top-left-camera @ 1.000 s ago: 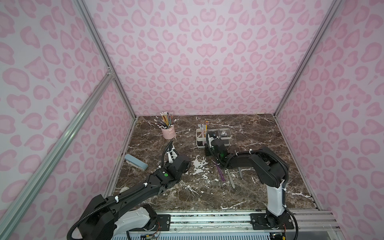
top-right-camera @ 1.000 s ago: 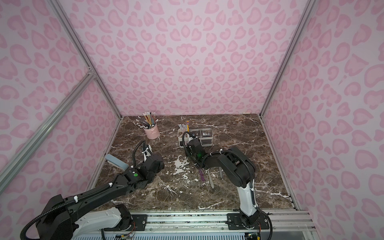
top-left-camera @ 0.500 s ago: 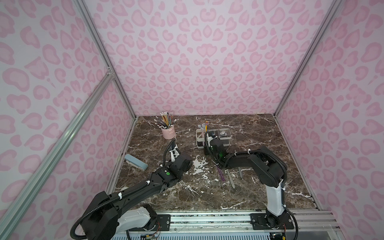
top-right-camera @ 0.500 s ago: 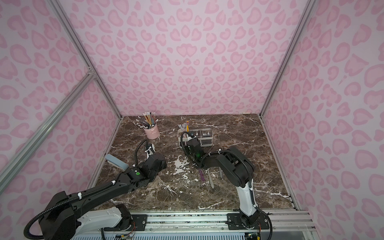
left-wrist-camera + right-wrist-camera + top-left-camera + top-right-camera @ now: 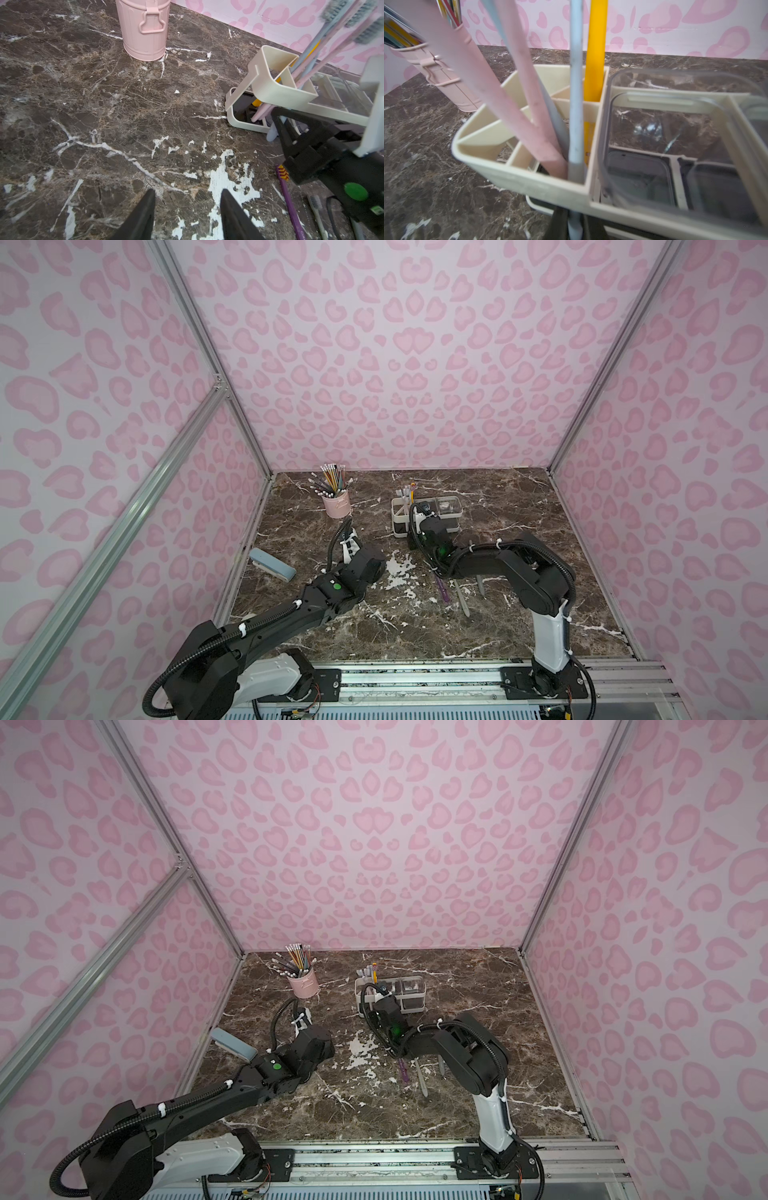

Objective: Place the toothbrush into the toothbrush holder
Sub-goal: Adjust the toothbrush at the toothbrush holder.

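Observation:
The toothbrush holder [image 5: 459, 514] [image 5: 422, 994] is a cream open-frame caddy at the back centre, with clear cups at one end. A light blue toothbrush [image 5: 575, 104] stands in the slot section [image 5: 529, 182], its handle end [image 5: 272, 133] showing below the top frame. My right gripper [image 5: 574, 216] [image 5: 414, 536] is shut on that lower end, at the holder's front side. Pink and yellow brushes [image 5: 595, 52] stand in the same section. My left gripper [image 5: 188, 191] hangs open over bare marble, left of the holder, with nothing in it.
A pink cup of pencils [image 5: 336, 504] [image 5: 145, 31] stands left of the holder. A purple toothbrush [image 5: 441, 589] [image 5: 291, 207] and two grey ones [image 5: 461, 601] lie on the marble under my right arm. A blue-grey case [image 5: 272, 564] lies by the left wall.
The left arm has edged slightly forward and to the right. The right gripper has stayed at the holder, still shut on the blue toothbrush.

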{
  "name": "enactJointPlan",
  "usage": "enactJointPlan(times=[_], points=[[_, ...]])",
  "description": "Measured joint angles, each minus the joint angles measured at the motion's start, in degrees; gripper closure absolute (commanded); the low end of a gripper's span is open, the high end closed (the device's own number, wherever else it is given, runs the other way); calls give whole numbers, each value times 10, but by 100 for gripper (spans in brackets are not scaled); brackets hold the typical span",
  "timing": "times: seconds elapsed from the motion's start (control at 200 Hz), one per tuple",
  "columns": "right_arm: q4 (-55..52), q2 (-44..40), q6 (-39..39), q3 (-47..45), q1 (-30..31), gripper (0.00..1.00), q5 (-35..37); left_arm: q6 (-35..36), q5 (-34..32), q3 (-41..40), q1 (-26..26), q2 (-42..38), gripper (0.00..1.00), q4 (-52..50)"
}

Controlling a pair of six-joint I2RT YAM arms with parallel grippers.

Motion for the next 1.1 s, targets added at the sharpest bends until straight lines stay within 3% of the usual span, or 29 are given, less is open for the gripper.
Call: enactJointPlan(times=[1.105], points=[[-6, 56, 8, 22, -7, 99, 23, 10, 14, 7, 0, 16, 47, 13]])
